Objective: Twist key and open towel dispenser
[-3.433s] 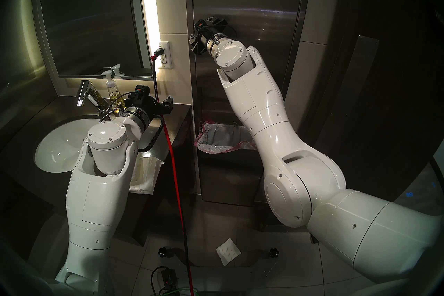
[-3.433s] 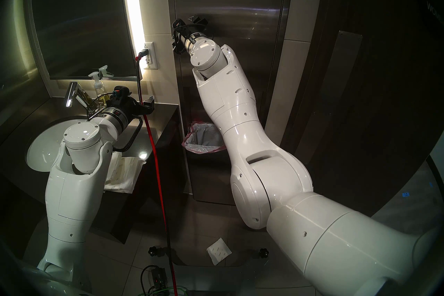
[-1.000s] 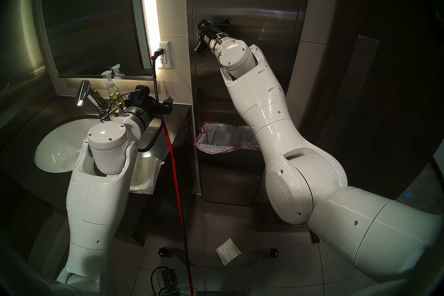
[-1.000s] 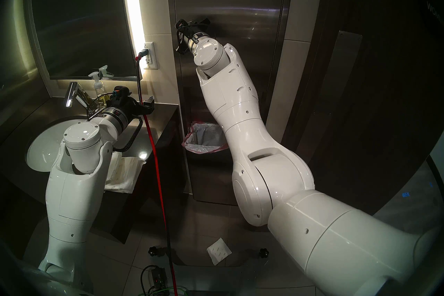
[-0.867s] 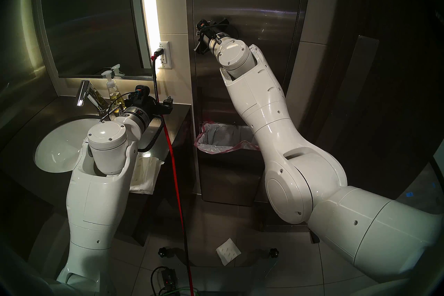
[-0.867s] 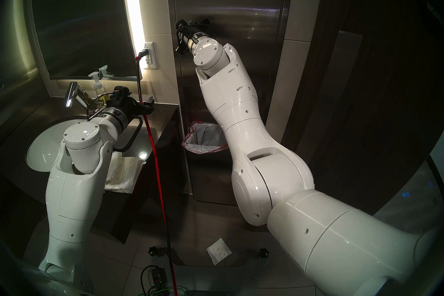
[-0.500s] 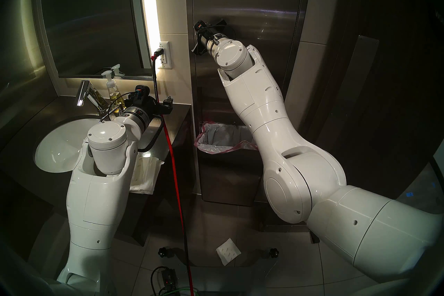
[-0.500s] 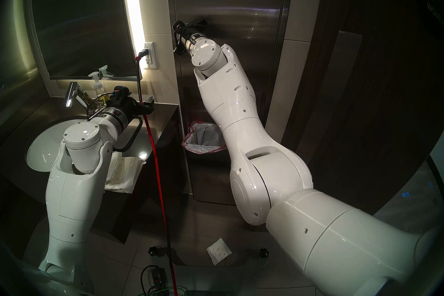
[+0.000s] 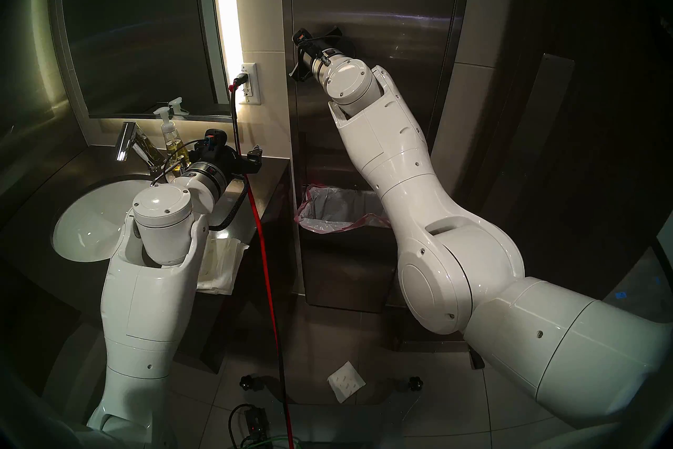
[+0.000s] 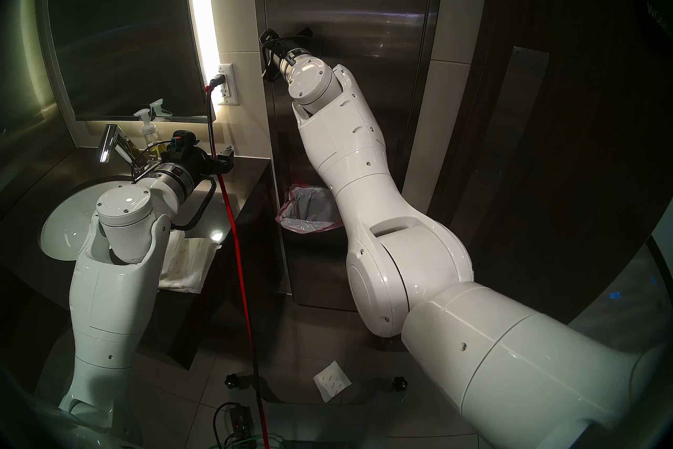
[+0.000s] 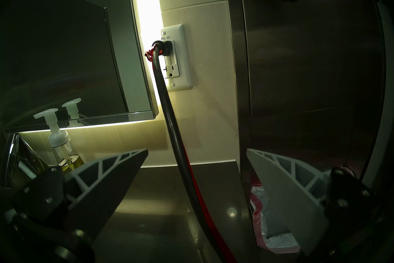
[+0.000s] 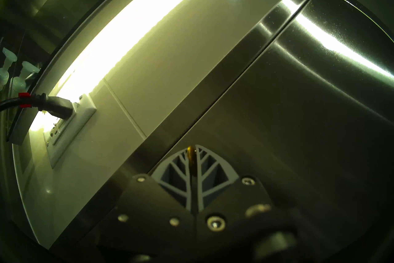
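White basin [image 9: 83, 226] sits at the far left under the mirror [image 9: 134, 25], with the soap bottle [image 9: 171, 138] behind it. Over the dark counter [image 11: 162, 202] the left gripper [image 11: 197, 151] hangs with its fingers spread wide and nothing between them, the black-and-red cable [image 11: 181, 160] dropping from the wall outlet [image 11: 177, 59] ahead of it. Further right, the right gripper [image 12: 193, 148] is pressed to the left edge of the towel dispenser [image 9: 382, 0], its fingers pinched together on the key [image 12: 190, 155], whose brass sliver shows between them. The dispenser's door looks closed; the lined bin [image 9: 338, 211] stands below.
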### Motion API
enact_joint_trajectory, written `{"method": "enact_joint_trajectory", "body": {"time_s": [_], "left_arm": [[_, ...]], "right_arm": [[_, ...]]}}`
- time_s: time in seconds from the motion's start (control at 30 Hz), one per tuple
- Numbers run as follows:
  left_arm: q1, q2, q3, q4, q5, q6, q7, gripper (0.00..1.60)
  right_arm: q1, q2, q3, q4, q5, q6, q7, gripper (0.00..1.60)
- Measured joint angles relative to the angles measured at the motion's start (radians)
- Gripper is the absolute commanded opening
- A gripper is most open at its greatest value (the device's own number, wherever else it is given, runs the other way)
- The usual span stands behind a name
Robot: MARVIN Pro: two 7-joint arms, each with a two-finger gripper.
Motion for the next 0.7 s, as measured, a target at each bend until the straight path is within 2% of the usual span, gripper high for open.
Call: {"method": "enact_joint_trajectory", "body": {"time_s": [0.33, 0.7], "left_arm": [[0.0, -0.002, -0.001, 0.0, 0.002, 0.0, -0.001, 1.6], [0.0, -0.003, -0.002, 0.0, 0.004, 0.0, -0.003, 1.6]], "right_arm": [[-0.01, -0.036, 0.049, -0.011, 0.05, 0.035, -0.006, 0.0], [-0.04, -0.109, 0.156, -0.033, 0.176, 0.07, -0.036, 0.0]]}}
